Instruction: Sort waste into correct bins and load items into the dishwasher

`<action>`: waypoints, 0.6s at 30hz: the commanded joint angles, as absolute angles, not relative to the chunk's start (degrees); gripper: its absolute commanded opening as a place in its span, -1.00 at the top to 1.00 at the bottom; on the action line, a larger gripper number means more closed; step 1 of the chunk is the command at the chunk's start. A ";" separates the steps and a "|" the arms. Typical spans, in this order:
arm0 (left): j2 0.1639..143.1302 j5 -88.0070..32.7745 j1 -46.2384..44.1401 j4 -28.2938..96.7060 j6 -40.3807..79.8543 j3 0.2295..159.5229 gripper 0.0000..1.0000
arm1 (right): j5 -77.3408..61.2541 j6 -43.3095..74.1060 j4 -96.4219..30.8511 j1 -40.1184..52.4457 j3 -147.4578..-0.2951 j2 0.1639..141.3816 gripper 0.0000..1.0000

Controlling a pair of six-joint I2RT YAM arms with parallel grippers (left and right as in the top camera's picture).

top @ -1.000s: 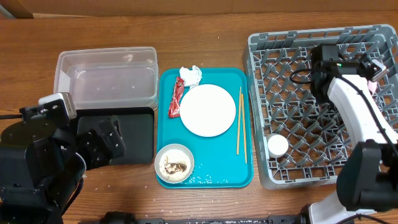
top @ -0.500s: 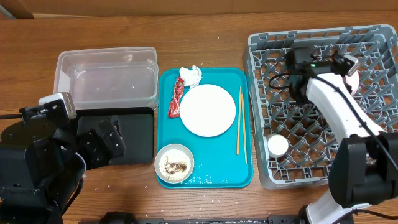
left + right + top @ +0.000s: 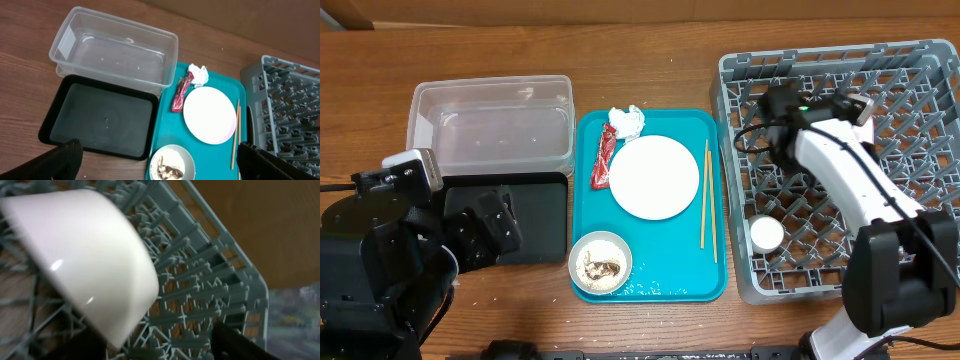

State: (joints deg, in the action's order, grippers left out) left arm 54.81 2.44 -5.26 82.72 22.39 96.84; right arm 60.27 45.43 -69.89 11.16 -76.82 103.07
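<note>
R arm is swung left across rack [image 3: 920,70]; R gripper [image 3: 162,346] jaws are now parted, nothing clamped; pinkish bowl [image 3: 85,255] is left tilted among pegs, judged loaded. Plate [image 3: 653,177], chopsticks [image 3: 704,195] pending.

White right arm [image 3: 853,182], black left arm [image 3: 378,262]

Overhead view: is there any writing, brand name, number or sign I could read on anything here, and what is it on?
No text can be read in any view.
The red wrapper may carry print, but it is too small to make out.
The clear tub, black tray and grey rack show no lettering.
</note>
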 commanded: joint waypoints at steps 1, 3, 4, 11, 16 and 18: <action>54.92 3.42 -5.32 82.52 23.16 97.23 -1.00 | 59.72 45.65 -71.07 16.67 -79.57 100.47 -0.47; 54.92 3.42 -5.32 82.52 23.16 97.23 -1.00 | 59.44 45.63 -71.79 19.20 -80.75 99.20 -0.53; 54.92 3.42 -5.32 82.52 23.16 97.23 -1.00 | 58.74 45.63 -72.18 20.34 -81.36 98.52 -0.55; 54.92 3.42 -5.32 82.52 23.16 97.23 -1.00 | 39.29 41.89 -75.26 27.53 -87.96 93.21 -0.49; 54.94 3.42 -5.32 82.52 23.16 97.23 -1.00 | 8.60 25.32 -72.86 32.32 -88.16 92.23 -0.22; 54.94 3.42 -5.32 82.52 23.18 97.23 -1.00 | 4.58 24.84 -72.49 33.80 -86.83 92.84 -0.20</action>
State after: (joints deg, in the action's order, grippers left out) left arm 54.81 2.44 -5.26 82.74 22.39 96.84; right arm 22.81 32.69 -73.06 31.64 -87.74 92.29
